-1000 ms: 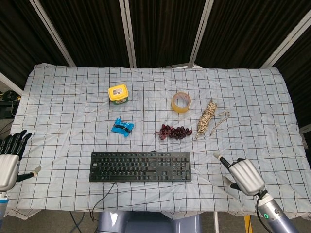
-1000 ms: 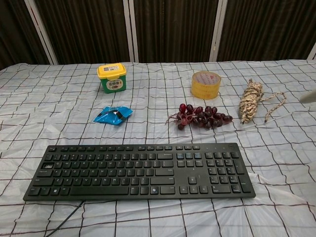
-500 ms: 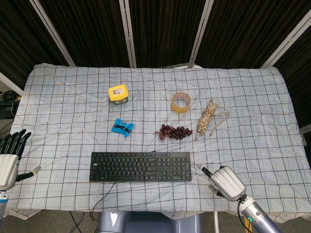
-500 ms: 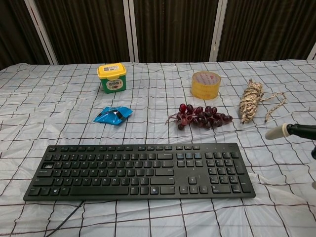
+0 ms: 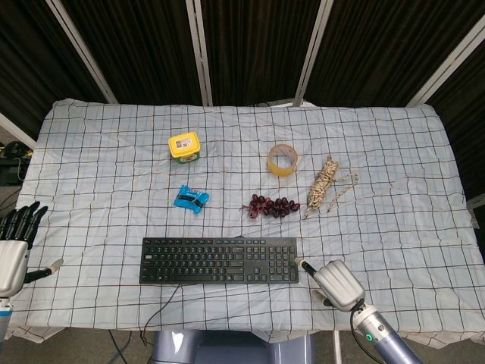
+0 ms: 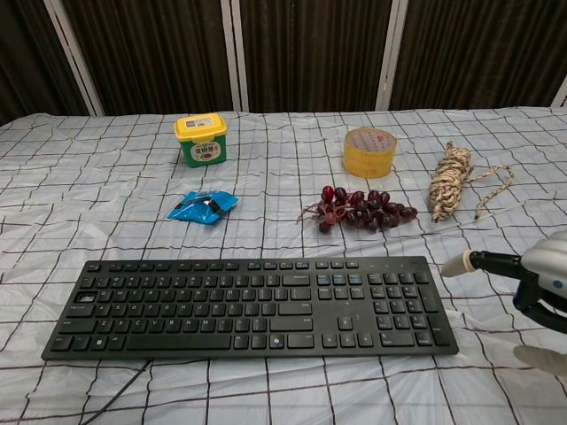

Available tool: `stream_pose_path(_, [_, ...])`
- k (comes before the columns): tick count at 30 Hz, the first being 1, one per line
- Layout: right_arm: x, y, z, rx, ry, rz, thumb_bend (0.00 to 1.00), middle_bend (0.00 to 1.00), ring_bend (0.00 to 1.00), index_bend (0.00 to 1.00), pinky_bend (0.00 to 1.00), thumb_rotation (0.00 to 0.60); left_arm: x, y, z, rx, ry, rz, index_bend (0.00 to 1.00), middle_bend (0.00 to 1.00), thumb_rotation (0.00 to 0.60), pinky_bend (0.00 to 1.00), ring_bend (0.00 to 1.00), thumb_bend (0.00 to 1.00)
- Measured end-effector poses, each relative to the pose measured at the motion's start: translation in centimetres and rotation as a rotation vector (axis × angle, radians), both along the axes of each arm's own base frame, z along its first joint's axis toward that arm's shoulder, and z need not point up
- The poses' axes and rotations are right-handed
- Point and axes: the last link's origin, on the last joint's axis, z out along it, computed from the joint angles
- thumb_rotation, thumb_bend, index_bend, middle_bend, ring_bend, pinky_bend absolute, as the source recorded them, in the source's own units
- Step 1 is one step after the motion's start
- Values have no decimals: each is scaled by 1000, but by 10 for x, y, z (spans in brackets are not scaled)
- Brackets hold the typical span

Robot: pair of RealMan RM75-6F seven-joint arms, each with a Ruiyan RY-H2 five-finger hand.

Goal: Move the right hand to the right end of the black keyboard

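The black keyboard [image 5: 218, 260] [image 6: 252, 305] lies flat near the table's front edge, slightly left of centre. My right hand [image 5: 337, 283] [image 6: 542, 285] hovers just off the keyboard's right end, holding nothing. One finger [image 5: 302, 265] [image 6: 458, 264] sticks out toward the keyboard's far right corner, while the other fingers look curled in. In the head view my left hand [image 5: 14, 254] stays at the table's left edge, fingers spread and empty. The chest view does not show the left hand.
Behind the keyboard are a blue packet [image 5: 191, 199], a bunch of dark grapes [image 5: 271, 205] and a twine bundle [image 5: 324, 184]. Further back stand a yellow-lidded tub [image 5: 184, 146] and a tape roll [image 5: 282, 158]. The keyboard's cable [image 5: 159, 315] trails off the front edge.
My right hand has moved left along the front of the table, from well right of the keyboard to right beside its right end. The left hand has not moved.
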Motion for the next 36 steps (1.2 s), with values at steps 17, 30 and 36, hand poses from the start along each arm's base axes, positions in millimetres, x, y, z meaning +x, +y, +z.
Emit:
stream_pose_path(17, [3,-7,-23,39,18,-83,317,865,835,173,710,600,0,0,-1,-3,-1,4,0,0,600,0,0,32])
stream_pose_path(30, [4,-9,-33,55,27,-114,318,865,835,178,710,600,0,1,0,-3,-6,5,0,0,600,0,0,32])
stream_pose_path(36, [0,-8,-39,71,56,-134,319,865,835,180,710,600,0,1,0,-2,-6,5,0,0,600,0,0,31])
